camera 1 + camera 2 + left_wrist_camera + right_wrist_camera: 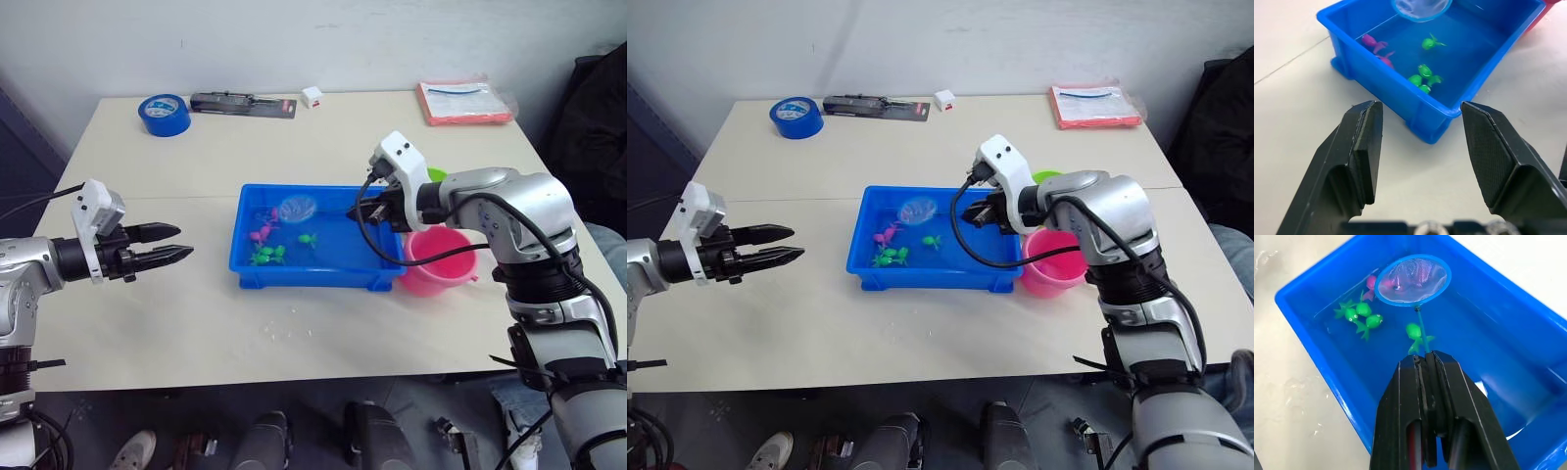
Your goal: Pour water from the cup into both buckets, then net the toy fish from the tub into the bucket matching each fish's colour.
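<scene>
No text, label, brand, number or sign can be read in any of the pictures. The dark flat package (243, 103) at the upper middle of the head views has a red end with pale marks, too small to make out. The red-edged packet (464, 102) at the upper right carries a white sheet with a faint blue line, illegible. The small white box (313, 96) near the top centre shows a red spot, unreadable. The blue tape roll (163, 114) at the upper left bears print too small to read.
</scene>
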